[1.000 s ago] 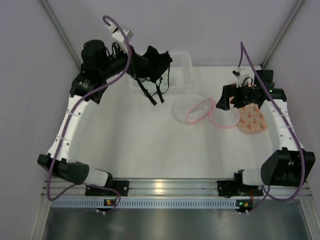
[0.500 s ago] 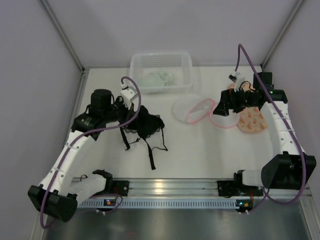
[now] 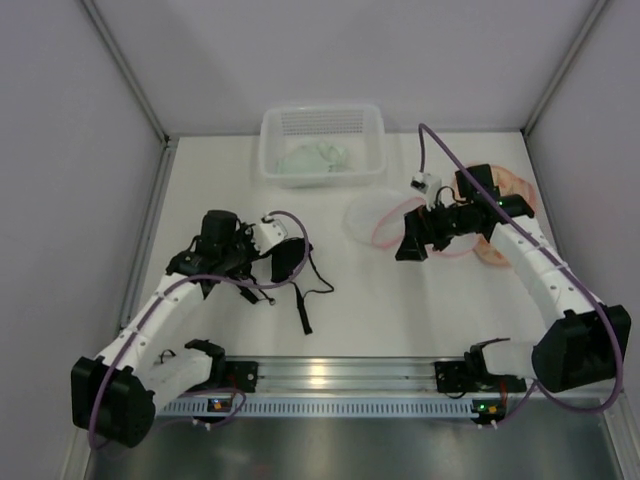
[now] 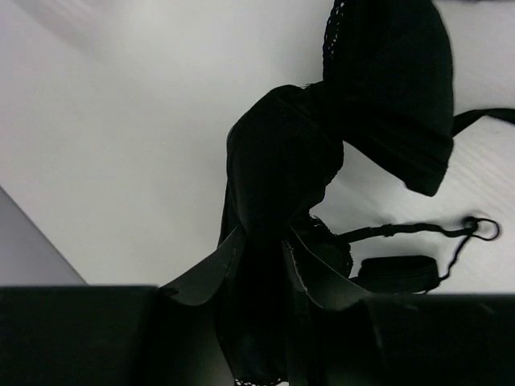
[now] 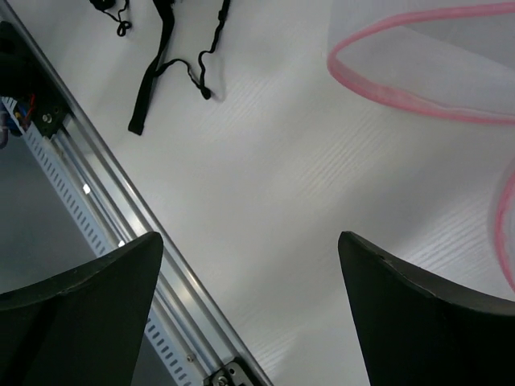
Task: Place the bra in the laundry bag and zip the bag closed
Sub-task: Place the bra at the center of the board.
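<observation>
While black cloth against black fingers hides the gap, I cannot tell whether my left gripper [image 4: 265,338] is pinching the bra [image 4: 378,88] or only has it bunched loosely between the jaws. From my wrist I see the fabric gathered right at the fingertips, with one cup hanging out beyond them. From above, that gripper [image 3: 275,252] sits low over the near-left part of the table [image 3: 380,310]. The bra [image 3: 290,258] is heaped at its tip, and the straps [image 3: 305,315] lie on the surface, running toward the rail [image 3: 330,375]. I judge this a holding spot, clear of the bag so the straps don't foul its mouth.

My right gripper [image 5: 249,265] has its jaws spread wide with nothing between them, only bare table below. It [image 3: 412,245] hangs just beside the laundry bag [image 3: 372,215], on the side nearest the bra. I read this as readiness to catch the pink zip edge [image 5: 434,104] and keep the mouth up.

The bag lies unzipped and opened out flat in two mesh rounds, which suits loading. The bra is well apart from it, so nothing is inside yet and the zip is undone.

At the far edge stands a basket [image 3: 268,140] holding pale garments [image 3: 320,158]. A patterned cloth [image 3: 503,250] lies under my right arm. Neither matters to this job.
</observation>
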You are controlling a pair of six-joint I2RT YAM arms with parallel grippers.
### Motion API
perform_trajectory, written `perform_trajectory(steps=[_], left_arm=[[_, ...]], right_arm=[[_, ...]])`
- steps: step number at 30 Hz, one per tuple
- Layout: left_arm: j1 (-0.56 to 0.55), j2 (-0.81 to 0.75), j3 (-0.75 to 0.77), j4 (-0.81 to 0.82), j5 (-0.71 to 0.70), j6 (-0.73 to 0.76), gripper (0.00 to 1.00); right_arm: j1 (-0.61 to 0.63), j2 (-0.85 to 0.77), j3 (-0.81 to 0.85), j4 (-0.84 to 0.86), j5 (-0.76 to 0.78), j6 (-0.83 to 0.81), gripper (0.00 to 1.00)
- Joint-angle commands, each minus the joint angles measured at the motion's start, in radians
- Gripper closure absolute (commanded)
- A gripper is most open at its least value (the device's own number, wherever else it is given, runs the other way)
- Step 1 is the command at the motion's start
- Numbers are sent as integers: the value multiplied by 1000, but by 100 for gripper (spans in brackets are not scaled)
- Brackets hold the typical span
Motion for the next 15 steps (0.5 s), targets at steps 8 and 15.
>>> perform_trajectory(steps=[8,15], left_arm=[[274,165,89,223,36,-24,59],[439,221,192,135,153,-192,28]], right_arm=[[208,132,-14,279,8,116,14],[337,257,23,402,59,160,18]])
